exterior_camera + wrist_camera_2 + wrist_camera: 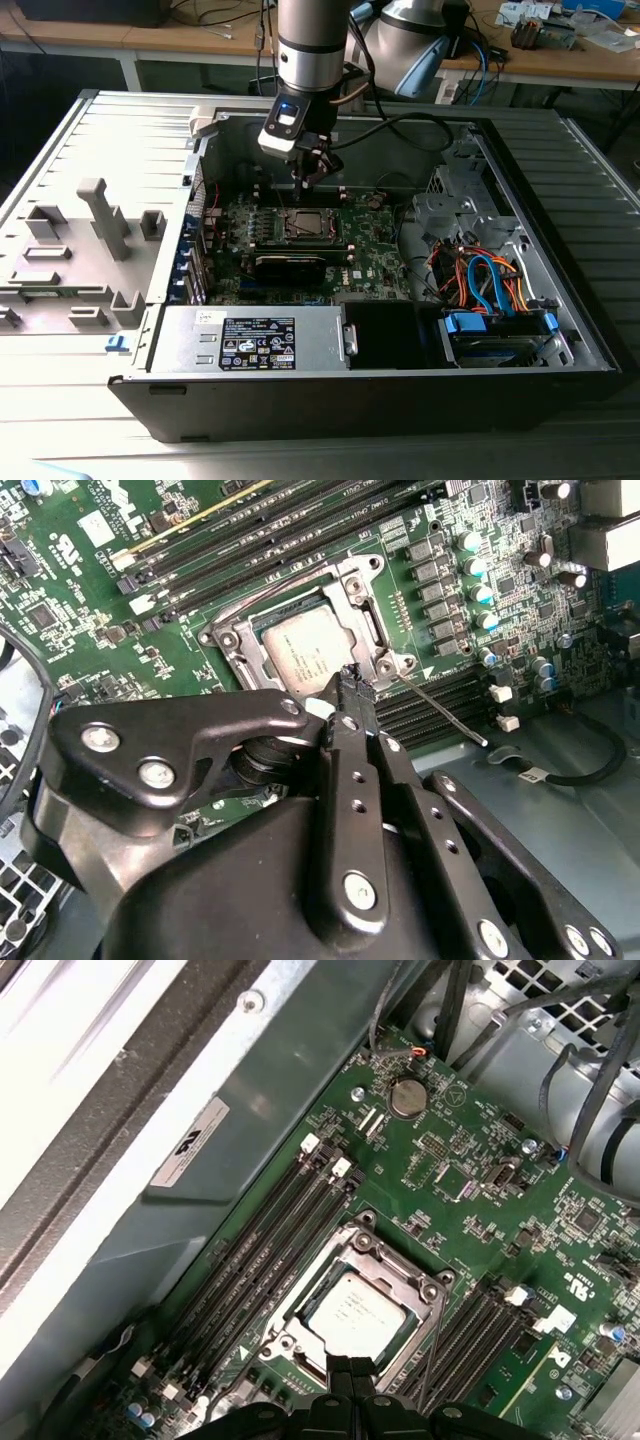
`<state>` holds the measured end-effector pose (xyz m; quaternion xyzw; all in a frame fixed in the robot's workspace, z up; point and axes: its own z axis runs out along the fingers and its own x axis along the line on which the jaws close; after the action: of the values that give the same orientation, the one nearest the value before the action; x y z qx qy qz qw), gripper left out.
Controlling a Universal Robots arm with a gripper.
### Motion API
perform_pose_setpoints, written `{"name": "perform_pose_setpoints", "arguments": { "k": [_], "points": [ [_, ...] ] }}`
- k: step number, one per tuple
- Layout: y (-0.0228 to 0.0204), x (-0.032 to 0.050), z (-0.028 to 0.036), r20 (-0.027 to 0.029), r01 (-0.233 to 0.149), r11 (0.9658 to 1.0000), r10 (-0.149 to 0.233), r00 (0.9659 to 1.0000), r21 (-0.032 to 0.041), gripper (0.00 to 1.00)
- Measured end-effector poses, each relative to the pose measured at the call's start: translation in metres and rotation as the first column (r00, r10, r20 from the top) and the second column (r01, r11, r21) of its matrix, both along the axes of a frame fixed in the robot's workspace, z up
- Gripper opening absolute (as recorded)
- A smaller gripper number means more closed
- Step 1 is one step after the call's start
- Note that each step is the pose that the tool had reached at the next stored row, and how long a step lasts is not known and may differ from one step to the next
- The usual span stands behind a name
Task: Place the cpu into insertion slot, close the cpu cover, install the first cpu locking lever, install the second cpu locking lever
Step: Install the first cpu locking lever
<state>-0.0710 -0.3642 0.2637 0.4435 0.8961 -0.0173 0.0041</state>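
Black and narrow, my pincer [350,680] hung with its two fingers pressed together and nothing visible between them. Its tip was just above one corner of the cpu cover [352,595], a thin silver frame lying flat over the insertion slot [305,226]. Through the cover's square window the cpu [305,650] sat in the slot, its matte grey metal top bearing fine print. A thin wire locking lever [440,710] slanted out from that same corner, beside my tip. Long black memory slots [265,1260] ran along both sides of the socket, hemming it in. At the exterior view's left lay a pale grey side panel [90,230] with moulded plastic posts and ribs. Next came the power supply [185,340], a dull metal box carrying a black printed label [257,345]. Then came the green circuit board [370,235], where a long black block [290,266] lay just in front of the socket. Toward the exterior view's right, orange, red and blue cables [485,280] looped over a drive bay with blue plastic clips [495,325].
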Motion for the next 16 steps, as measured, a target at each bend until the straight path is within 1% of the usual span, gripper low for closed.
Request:
{"name": "perform_pose_setpoints", "arguments": {
  "k": [10,16],
  "points": [
    [0.0000,0.0000,0.0000,0.0000,-0.029,0.9996,0.029,0.9996,0.0000,0.11],
    [0.0000,0.0000,0.0000,0.0000,-0.052,0.9987,0.052,0.9987,0.0000,0.11]
  ]
}}
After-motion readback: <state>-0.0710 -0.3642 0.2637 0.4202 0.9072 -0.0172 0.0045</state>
